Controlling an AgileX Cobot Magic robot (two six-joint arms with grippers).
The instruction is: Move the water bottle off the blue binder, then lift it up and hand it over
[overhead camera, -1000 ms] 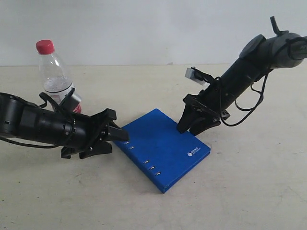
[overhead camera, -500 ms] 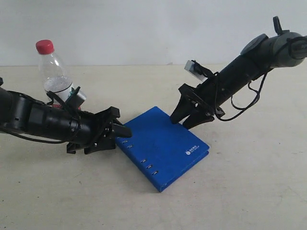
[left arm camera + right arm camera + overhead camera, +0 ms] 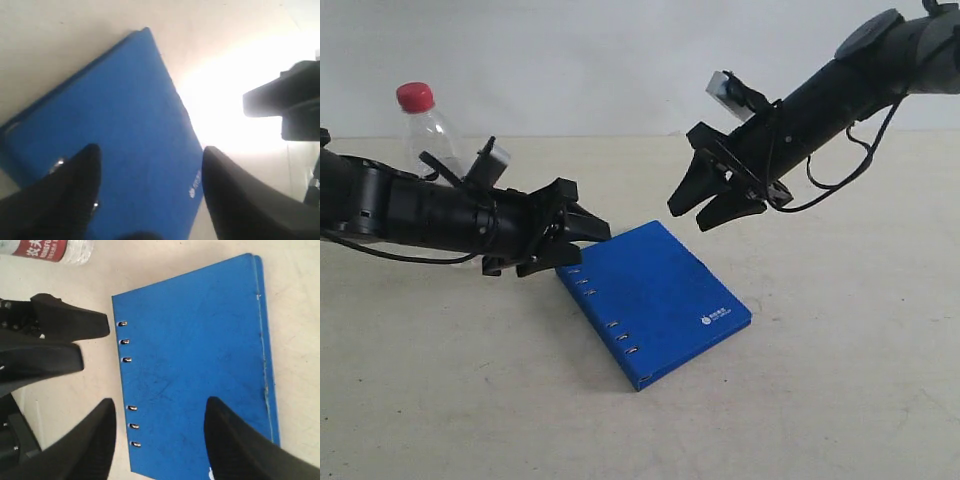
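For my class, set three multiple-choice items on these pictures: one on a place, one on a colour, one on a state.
1. Where does the small clear plastic water bottle stand? A on the flat blue ring binder; B on the beige table behind the left arm; C on a shelf.
2. What colour is its screw cap? A green; B red; C white.
3. How is the left pincer? A open, empty; B shut on the binder; C shut on the bottle.
Key: 1 B, it rises behind the arm, clear of the binder; 2 B, the cap is plainly red; 3 A, its jaws stand apart, gripping nothing.
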